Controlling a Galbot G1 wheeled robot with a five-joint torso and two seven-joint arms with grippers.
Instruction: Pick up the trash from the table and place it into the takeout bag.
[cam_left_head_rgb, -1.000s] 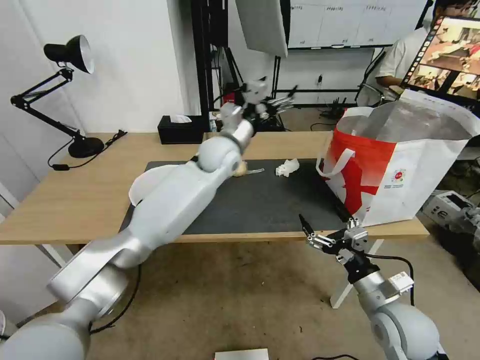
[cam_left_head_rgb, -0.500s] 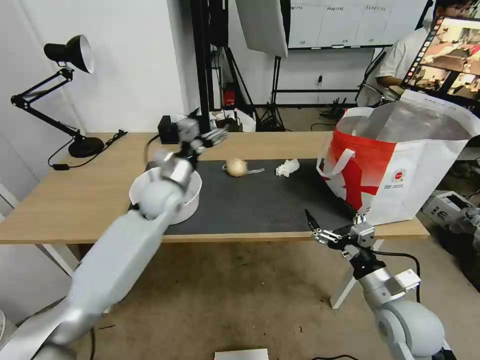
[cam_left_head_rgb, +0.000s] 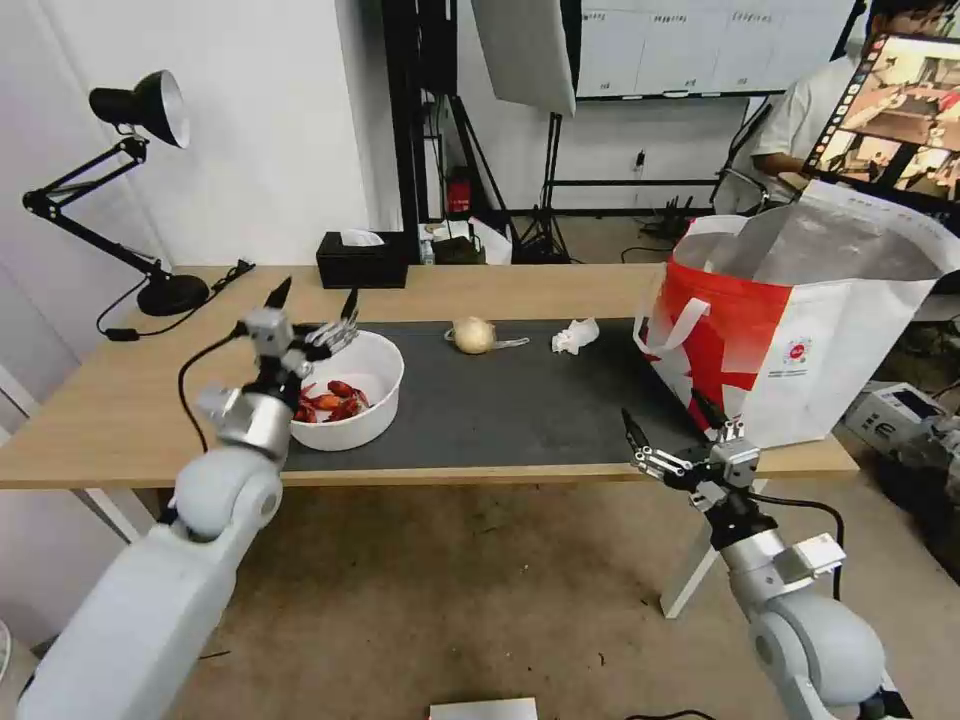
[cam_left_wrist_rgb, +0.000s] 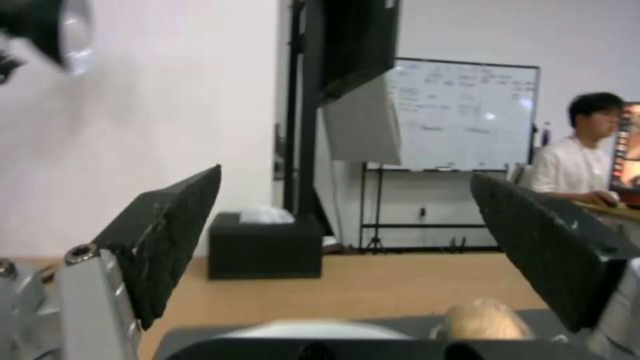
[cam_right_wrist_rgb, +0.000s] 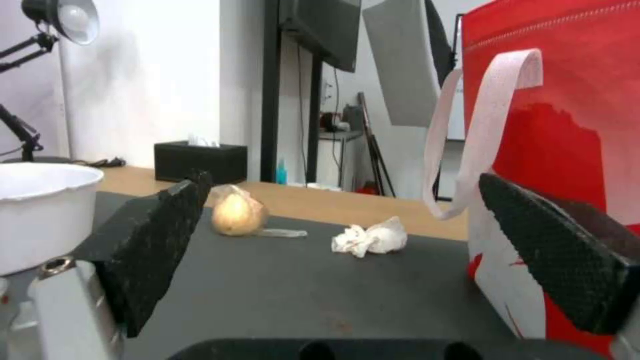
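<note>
The left gripper (cam_left_head_rgb: 312, 312), fingers apart, hovered over the bowl (cam_left_head_rgb: 347, 403); gripping its rim seemed next. The right gripper (cam_left_head_rgb: 668, 435), fingers apart, waited near the bag (cam_left_head_rgb: 800, 330).

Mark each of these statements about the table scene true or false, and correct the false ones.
1. The white round bowl of red crayfish shells stands on the dark grey mat. True.
2. The left gripper is shut on the bowl. False: it is open, at the bowl's rim, holding nothing.
3. The crumpled white tissue lies inside the white and red takeout bag. False: it lies on the mat beside the bag.
4. The beige round lump in clear wrap lies between bowl and tissue. True.
5. The right gripper is open at the table's near edge. True.
</note>
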